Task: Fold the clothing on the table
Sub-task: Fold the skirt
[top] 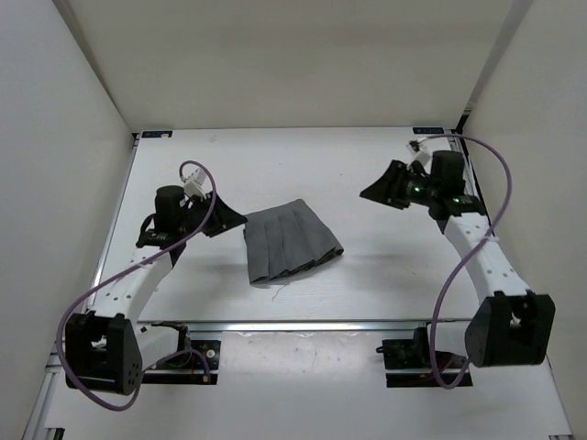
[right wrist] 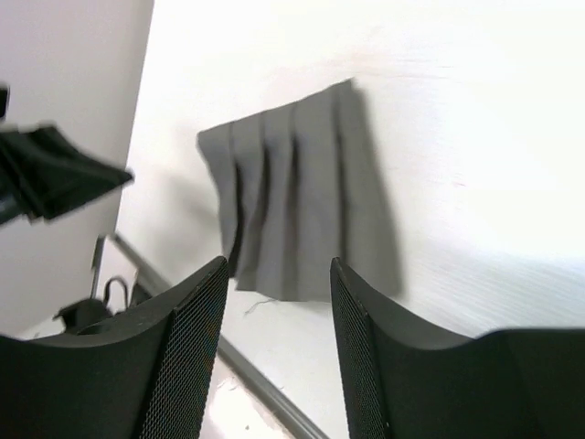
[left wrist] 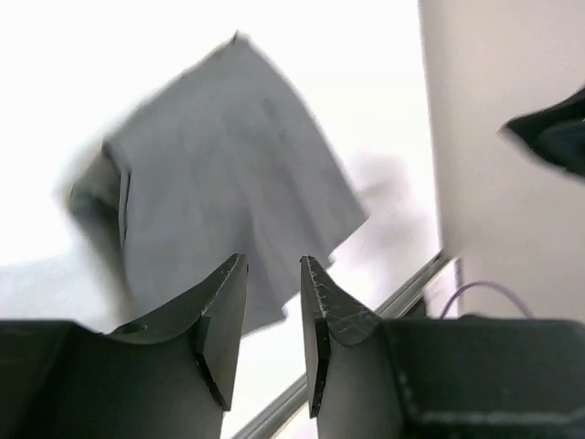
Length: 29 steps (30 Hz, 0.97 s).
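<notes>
On the left, the left hand (left wrist: 272,274) hovers above the table (top: 385,284) just left of the skirt (top: 292,240). Its two fingers are parted by a modest gap with nothing between them. Seen from above, its tips point toward the skirt's left edge but stay clear of the cloth.

The skirt lies flat near the middle of the table, slightly left of center, on the far side of the metal rail (top: 303,324). It is dark grey and pleated, and forms a compact, skewed four-sided shape. The left wrist view shows what looks like a doubled layer along one side, so it may already be folded over once; I cannot be sure. A loose thread trails from its near edge.

The cloth should be light, soft and limp, sagging from wherever it is pinched, and the pleats will tend to fan open. A corner or the stiffer waistband looks the best place to grip, one hand at each end so the edge lifts evenly.

On the right, the right hand (right wrist: 278,274) hangs well apart from the skirt, toward the far right. Its fingers are about half open and hold nothing.
</notes>
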{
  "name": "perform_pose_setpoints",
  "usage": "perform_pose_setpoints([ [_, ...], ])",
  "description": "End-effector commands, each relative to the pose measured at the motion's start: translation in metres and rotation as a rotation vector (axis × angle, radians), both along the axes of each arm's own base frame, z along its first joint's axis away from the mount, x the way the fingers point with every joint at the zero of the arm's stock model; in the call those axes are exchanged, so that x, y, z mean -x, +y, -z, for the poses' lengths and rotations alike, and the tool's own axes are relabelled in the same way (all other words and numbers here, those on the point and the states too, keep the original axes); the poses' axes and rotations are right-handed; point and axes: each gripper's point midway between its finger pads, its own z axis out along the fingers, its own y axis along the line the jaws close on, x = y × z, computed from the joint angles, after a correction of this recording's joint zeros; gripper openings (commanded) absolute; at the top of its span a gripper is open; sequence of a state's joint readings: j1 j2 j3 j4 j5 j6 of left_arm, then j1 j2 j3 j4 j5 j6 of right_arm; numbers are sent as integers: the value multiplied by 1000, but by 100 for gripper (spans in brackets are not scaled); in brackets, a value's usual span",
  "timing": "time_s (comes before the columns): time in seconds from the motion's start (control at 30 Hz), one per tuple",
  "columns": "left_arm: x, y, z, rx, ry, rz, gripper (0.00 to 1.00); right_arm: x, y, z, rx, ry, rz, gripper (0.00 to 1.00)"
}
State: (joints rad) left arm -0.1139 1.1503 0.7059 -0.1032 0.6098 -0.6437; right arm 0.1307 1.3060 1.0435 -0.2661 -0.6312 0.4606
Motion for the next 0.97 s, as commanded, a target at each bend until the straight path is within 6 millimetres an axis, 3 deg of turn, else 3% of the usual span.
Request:
perform_pose_setpoints([
  [0.0,45,11,56,-133,147,53,42,17,-43,40,71,112,110,54],
  [0.03,48,16,56,-166,146,50,42,23,-47,43,60,117,114,55],
  [0.07,50,20,58,-198,148,40,40,22,-63,43,54,114,164,55],
  [0.23,74,33,66,-234,164,23,40,42,-81,56,43,131,219,56],
  [0.4,88,31,78,-210,184,36,40,55,-80,66,46,147,213,57],
  [0.73,93,27,80,-183,181,48,38,67,-79,70,51,152,209,57],
  [0.83,94,26,79,-182,178,54,33,72,-79,73,35,163,221,57],
  [0.93,94,28,82,-205,180,49,35,75,-75,76,50,164,205,58],
])
